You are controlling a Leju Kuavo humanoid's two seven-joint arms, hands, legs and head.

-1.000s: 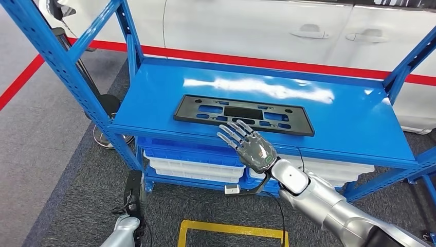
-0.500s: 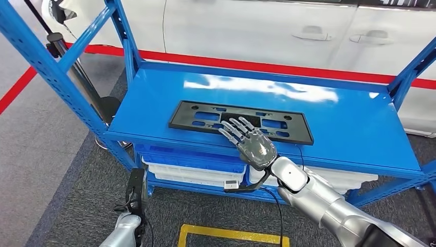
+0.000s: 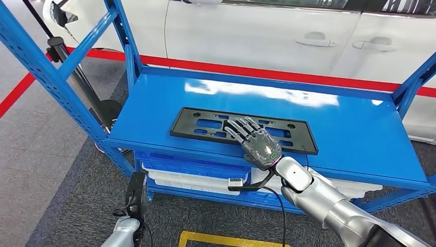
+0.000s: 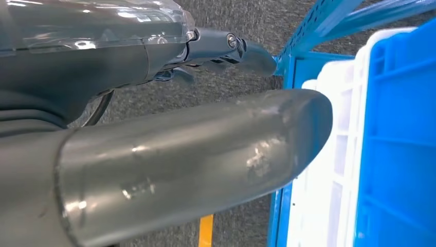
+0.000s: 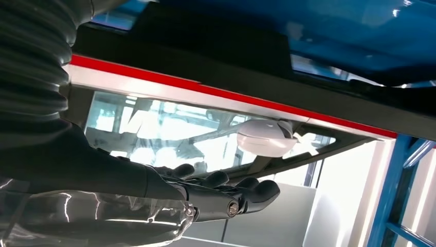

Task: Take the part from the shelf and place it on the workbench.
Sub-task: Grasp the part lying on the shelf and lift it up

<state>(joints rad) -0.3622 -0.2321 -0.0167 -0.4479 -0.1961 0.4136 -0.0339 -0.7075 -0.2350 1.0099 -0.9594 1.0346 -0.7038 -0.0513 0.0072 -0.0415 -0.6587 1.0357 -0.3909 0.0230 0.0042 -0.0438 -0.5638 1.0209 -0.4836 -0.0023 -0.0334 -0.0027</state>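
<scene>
Change: since the frame a second back, our right hand (image 3: 257, 141) has travelled forward from the shelf's front edge and now lies over the near long side of the flat black plastic plate holder with cut-out slots (image 3: 205, 123); the whole head view has also shifted a little, so we read part of that as our own camera moving.
Right hand: fingers spread and stretched flat, palm down, holding nothing; whether the fingertips already touch the part we cannot tell.
Left hand: our left hand (image 4: 154, 154) hangs low beside the white and blue plastic crates (image 4: 370, 154) on the lower level; its fingers seem loosely curled, but we cannot tell its state with any confidence.
Part: lies flat near the front of the glossy blue metal shelf deck (image 3: 349, 128), a little left of centre.
Step in hand: we judge this to be the reach, with no grasp made yet.
Next move: likely needs fingers curling over the thin near edge, or sliding the part toward the lip to get a thumb beneath it.
Background: white car body (image 3: 257, 36) and red barrier belt (image 3: 267, 74) behind the rack.
Writing: we find no readable brand, label or lettering.
</scene>
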